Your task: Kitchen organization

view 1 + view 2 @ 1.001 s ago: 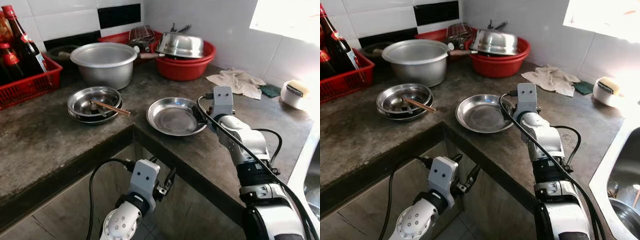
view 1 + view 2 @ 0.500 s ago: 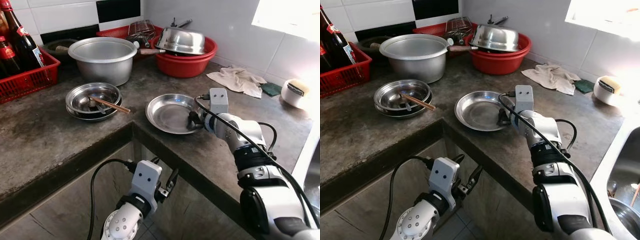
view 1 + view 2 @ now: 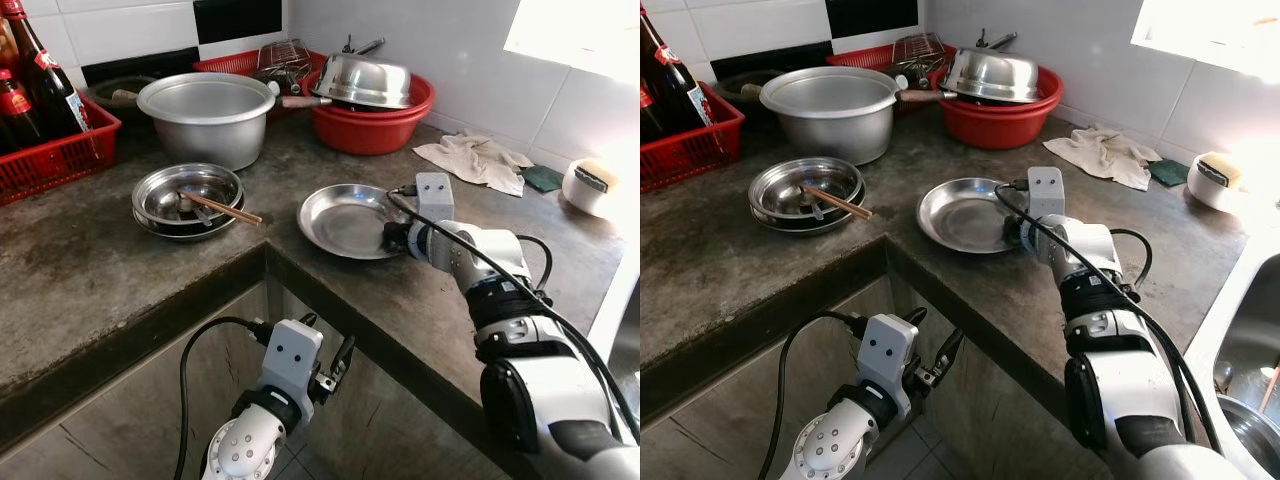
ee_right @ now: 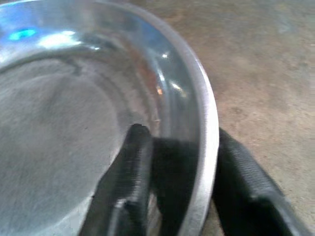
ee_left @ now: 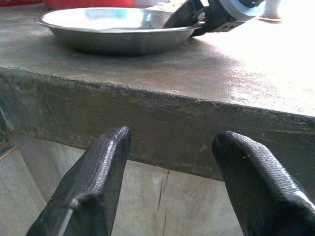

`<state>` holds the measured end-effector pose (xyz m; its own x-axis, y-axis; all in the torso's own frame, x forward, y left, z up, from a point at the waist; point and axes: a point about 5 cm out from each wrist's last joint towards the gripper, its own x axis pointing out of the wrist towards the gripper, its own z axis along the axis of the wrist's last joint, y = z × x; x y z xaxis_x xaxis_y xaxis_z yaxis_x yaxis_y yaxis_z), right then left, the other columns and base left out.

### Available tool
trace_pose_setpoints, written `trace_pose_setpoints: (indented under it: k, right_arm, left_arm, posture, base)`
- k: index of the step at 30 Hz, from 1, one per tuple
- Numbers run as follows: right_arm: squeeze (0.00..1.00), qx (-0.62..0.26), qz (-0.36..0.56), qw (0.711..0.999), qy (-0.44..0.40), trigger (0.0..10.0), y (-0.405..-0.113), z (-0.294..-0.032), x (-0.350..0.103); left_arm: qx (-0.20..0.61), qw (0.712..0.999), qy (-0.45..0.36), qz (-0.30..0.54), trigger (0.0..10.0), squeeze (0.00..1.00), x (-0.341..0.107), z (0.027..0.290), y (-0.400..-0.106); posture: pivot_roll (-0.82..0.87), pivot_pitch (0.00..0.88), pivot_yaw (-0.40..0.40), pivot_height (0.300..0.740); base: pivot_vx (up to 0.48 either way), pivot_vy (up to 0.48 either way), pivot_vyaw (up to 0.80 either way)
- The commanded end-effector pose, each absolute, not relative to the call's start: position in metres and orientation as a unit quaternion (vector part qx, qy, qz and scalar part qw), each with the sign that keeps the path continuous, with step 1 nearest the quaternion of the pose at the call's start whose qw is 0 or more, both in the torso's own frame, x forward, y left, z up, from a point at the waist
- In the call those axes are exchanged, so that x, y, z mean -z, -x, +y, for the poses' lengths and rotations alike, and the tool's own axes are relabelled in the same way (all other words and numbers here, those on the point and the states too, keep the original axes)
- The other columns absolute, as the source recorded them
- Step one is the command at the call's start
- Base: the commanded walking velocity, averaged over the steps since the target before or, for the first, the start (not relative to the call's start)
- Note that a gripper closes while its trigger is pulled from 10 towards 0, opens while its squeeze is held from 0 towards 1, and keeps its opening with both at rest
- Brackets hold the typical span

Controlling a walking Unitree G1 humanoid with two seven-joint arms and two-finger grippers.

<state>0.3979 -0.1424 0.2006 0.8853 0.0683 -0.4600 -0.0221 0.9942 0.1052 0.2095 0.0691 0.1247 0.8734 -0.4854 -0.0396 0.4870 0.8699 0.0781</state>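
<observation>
A shallow steel plate (image 3: 345, 220) lies on the dark stone counter (image 3: 90, 270) near its inner corner. My right gripper (image 3: 392, 236) is at the plate's right rim. In the right wrist view one finger (image 4: 130, 167) is inside the plate (image 4: 59, 123) and the other finger (image 4: 246, 182) is outside, closed across the rim. My left gripper (image 3: 335, 365) hangs open below the counter edge, in front of the cabinet face. In the left wrist view its fingertips (image 5: 106, 162) frame the counter's front edge, with the plate (image 5: 113, 29) above.
Stacked steel bowls (image 3: 187, 200) holding chopsticks sit left of the plate. Behind are an aluminium pot (image 3: 207, 120), a red basin (image 3: 370, 130) with a steel lid, and a red crate (image 3: 50, 150) of bottles. A cloth (image 3: 475, 160) lies right; a sink (image 3: 1245, 370) is far right.
My right gripper has lowered onto the plate's right rim and its fingers have closed across it. The plate has slid slightly to the right. The left arm has not moved.
</observation>
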Motion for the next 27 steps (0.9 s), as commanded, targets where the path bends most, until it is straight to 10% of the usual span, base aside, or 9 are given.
trace_pose_setpoints:
  k: [1, 27]
  right_arm:
    - [0.0, -0.005, 0.259, 0.964, -0.062, 0.0, -0.397, -0.148, -0.194]
    - [0.0, 0.062, 0.079, 0.948, -0.302, 0.0, -0.385, -0.175, -0.229]
  left_arm:
    - [0.25, 0.967, -0.042, 0.008, 10.0, 0.0, -0.127, 0.068, -0.208]
    - [0.241, 0.97, -0.043, 0.006, 10.0, 0.0, -0.123, 0.071, -0.219]
  posture:
    - [0.13, 0.063, -0.114, 0.74]
    - [0.13, 0.014, -0.092, 0.74]
  base:
    - [0.0, 0.0, 0.0]
    - [0.0, 0.0, 0.0]
